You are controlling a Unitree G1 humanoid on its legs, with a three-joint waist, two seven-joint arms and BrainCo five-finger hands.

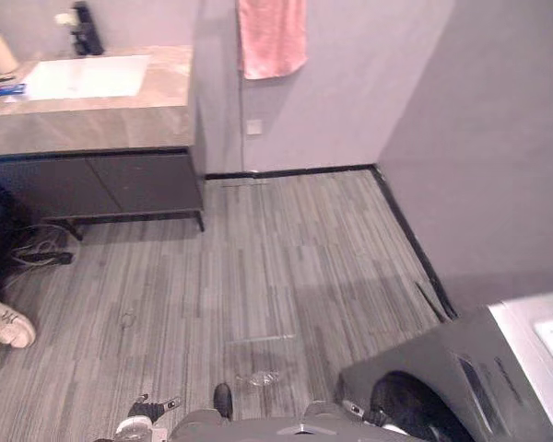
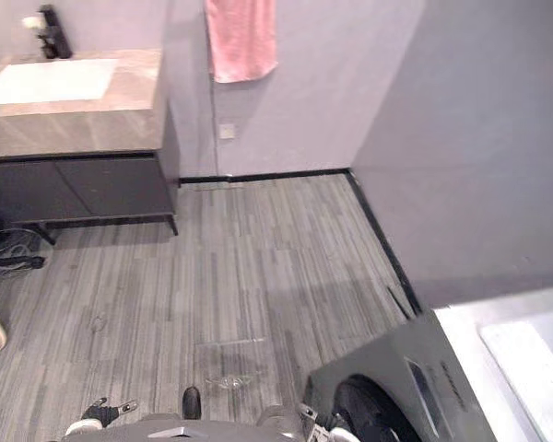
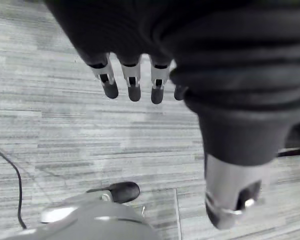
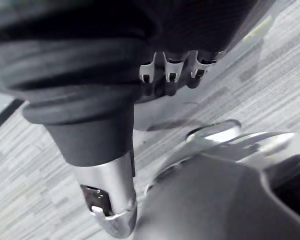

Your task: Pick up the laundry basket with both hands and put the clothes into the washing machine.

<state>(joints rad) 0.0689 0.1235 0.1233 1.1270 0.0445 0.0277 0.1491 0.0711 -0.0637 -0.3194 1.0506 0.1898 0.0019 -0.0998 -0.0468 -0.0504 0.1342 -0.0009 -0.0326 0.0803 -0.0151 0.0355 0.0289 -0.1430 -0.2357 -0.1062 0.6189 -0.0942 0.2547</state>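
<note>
My left hand [image 3: 135,75] and right hand [image 4: 172,70] hang with fingers relaxed, holding nothing, above the floor [image 1: 286,267]. Washing machine [image 1: 461,378] stands at lower right (door detail unclear); I cannot place basket or clothes, so progress stays undecided.

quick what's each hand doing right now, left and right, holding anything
Left hand: open, fingers straight, holding nothing, hanging over the floor.
Right hand: open, fingers relaxed, holding nothing.

floor [image 1: 286,258]: grey planks | on it: vanity cabinet [image 1: 101,180] far left; washing machine [image 1: 470,378] near right
</note>
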